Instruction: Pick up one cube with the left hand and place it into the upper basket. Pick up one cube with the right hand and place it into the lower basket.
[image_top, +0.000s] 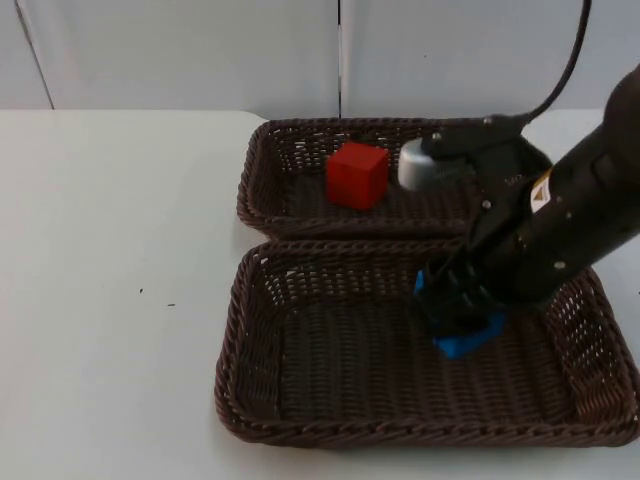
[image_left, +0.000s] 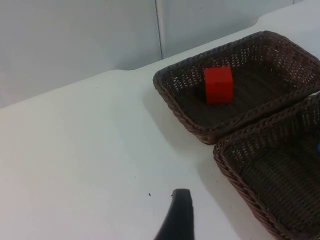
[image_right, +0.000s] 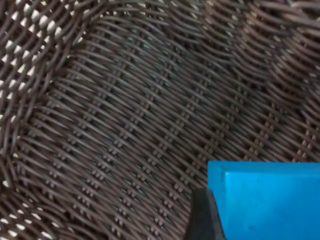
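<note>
The lower basket (image_top: 300, 400) lies nearest to the camera in the top view, a dark brown wicker tray on the white table (image_top: 110, 300). Inside it, toward three o'clock from the basket's middle, the right gripper (image_top: 458, 310) reaches down to the woven floor with the blue cube (image_top: 465, 342) between its fingers. The right wrist view shows a black fingertip (image_right: 202, 215) pressed against the cube's (image_right: 265, 200) side, so I judge that the grip is closed on the cube. Whether the cube already rests on the weave or hangs just above it, I cannot tell, because the arm covers most of it from above. The cube is held low inside the walls probably so that it drops only a little and does not bounce out when it is let go.

Behind it, at twelve o'clock and touching rim to rim, stands the upper basket (image_top: 270, 200). The red cube (image_top: 357, 175) sits on its floor near the middle, free of any gripper, so the left arm's part looks done. In the left wrist view this cube (image_left: 218, 85) and basket (image_left: 172, 95) are well apart from the left gripper (image_left: 177, 215), which waits over the bare table; I cannot tell how wide it stands.
</note>
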